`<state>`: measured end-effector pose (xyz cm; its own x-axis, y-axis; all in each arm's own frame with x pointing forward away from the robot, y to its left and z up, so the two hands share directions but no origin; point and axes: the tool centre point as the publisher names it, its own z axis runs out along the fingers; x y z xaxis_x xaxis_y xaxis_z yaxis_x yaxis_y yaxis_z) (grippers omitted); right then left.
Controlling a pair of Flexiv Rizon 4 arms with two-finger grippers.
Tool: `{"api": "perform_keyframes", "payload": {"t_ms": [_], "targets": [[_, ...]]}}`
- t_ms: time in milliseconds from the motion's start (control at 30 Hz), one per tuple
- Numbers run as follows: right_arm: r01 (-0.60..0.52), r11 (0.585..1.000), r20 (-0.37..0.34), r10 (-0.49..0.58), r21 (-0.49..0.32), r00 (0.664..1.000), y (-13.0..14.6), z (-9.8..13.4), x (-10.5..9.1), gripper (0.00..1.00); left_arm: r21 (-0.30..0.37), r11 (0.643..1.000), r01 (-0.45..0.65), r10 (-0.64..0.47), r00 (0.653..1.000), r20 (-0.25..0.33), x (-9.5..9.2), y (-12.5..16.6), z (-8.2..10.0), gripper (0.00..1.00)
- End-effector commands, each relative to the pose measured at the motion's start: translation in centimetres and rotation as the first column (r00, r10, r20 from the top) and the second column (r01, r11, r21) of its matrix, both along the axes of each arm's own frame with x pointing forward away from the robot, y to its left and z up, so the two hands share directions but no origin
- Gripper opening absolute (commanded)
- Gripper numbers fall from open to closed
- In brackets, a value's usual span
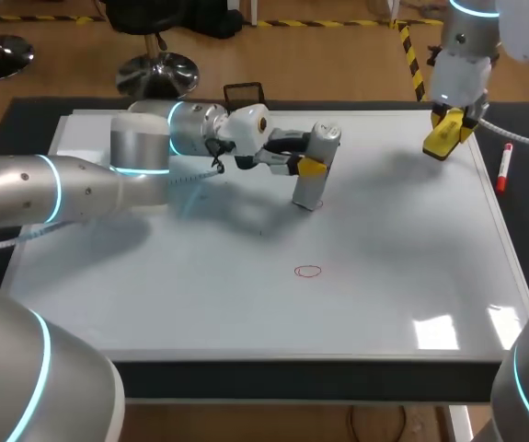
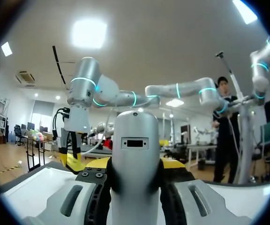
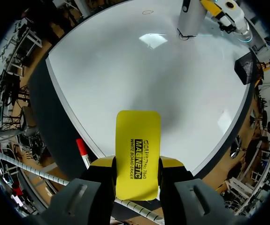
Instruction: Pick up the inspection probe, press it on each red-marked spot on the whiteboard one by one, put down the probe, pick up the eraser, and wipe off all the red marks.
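Probing step judged in hand. Grey cylindrical inspection probe (image 1: pixel 308 189) clamped upright in left gripper (image 1: pixel 312 167), tip on white whiteboard's (image 1: pixel 384 304) far half. Yellow flat eraser (image 3: pixel 138 136) pinched by right gripper (image 3: pixel 136 163) over whiteboard's far right corner. Next: probe needed on red oval mark (image 1: pixel 308 271) nearer whiteboard's front.

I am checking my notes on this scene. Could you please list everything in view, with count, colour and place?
whiteboard: one, white, lying flat under both arms
red marks: two, red, one ring near the board's middle, one at the probe's foot
probe: one, silver-grey, upright on the board
eraser: one, yellow, over the board's far right corner
marker: one, red and white, at the board's right edge
black object: one, black, at the board's far edge
left gripper: one, yellow-tipped, shut on the probe
right gripper: one, yellow-tipped, shut on the eraser
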<state>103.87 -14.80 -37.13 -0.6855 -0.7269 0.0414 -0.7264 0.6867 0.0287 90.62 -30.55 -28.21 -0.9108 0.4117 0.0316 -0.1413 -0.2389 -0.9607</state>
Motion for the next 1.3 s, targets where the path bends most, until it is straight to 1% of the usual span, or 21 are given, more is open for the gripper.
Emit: {"api": "perform_keyframes", "payload": {"t_ms": [33,67,133,167,333,467,600,800,933,967,1033,1067,1300], "targets": [[-0.002,1.0,-0.002,0.002,-0.004,1.0,0.0,0.1,0.0,0.0,-0.013,1.0,0.005,-0.006,1.0,-0.012,0.3,-0.4,-0.7,0.0],[-0.002,1.0,-0.002,0.002,-0.004,1.0,0.0,0.1,0.0,0.0,-0.023,1.0,0.004,-0.005,1.0,-0.024,0.4,-0.4,-0.8,0.0],[-0.002,1.0,-0.002,0.002,-0.004,1.0,0.0,0.1,0.0,0.0,-0.016,1.0,0.003,-0.003,1.0,-0.024,0.5,-0.5,-1.0,0.0],[-0.002,1.0,-0.002,0.002,-0.004,1.0,0.0,0.1,0.0,0.0,-0.02,1.0,-0.001,0.001,0.999,-0.034,0.6,-0.4,-1.2,0.0],[-0.002,1.0,-0.002,0.002,-0.004,1.0,0.0,0.1,0.0,0.0,-0.003,1.0,-0.013,0.013,0.999,-0.037,0.8,-0.3,-1.8,0.0],[-0.002,1.0,-0.002,0.002,-0.004,1.0,0.0,0.1,0.0,0.0,0.016,1.0,-0.02,0.02,0.999,-0.027,0.9,-0.2,-2.0,0.0],[-0.002,1.0,-0.002,0.002,-0.004,1.0,0.0,0.1,0.0,0.0,0.059,0.998,-0.03,0.029,0.999,0.016,0.8,0.2,-1.8,0.0],[-0.002,1.0,-0.002,0.002,-0.004,1.0,0.0,0.1,0.0,0.0,0.103,0.994,-0.035,0.03,0.998,0.053,0.5,0.5,-1.7,0.0],[-0.002,1.0,-0.002,0.002,-0.004,1.0,0.0,0.1,0.0,0.0,0.12,0.992,-0.037,0.03,0.998,0.059,0.3,0.6,-1.9,0.0],[-0.002,1.0,-0.002,0.002,-0.004,1.0,0.0,0.1,0.0,0.0,0.134,0.99,-0.04,0.031,0.997,0.069,0.3,0.6,-1.9,0.0],[-0.002,1.0,-0.002,0.002,-0.004,1.0,0.0,0.1,0.0,0.0,0.134,0.99,-0.039,0.03,0.997,0.068,0.1,0.6,-2.0,0.0],[-0.002,1.0,-0.002,0.002,-0.004,1.0,0.0,0.1,0.0,0.0,0.151,0.988,-0.044,0.032,0.996,0.08,0.1,0.6,-2.0,0.0],[-0.002,1.0,-0.002,0.002,-0.004,1.0,0.0,0.1,0.0,0.0,0.16,0.986,-0.045,0.032,0.996,0.081,-0.1,0.6,-2.2,0.0]]}}
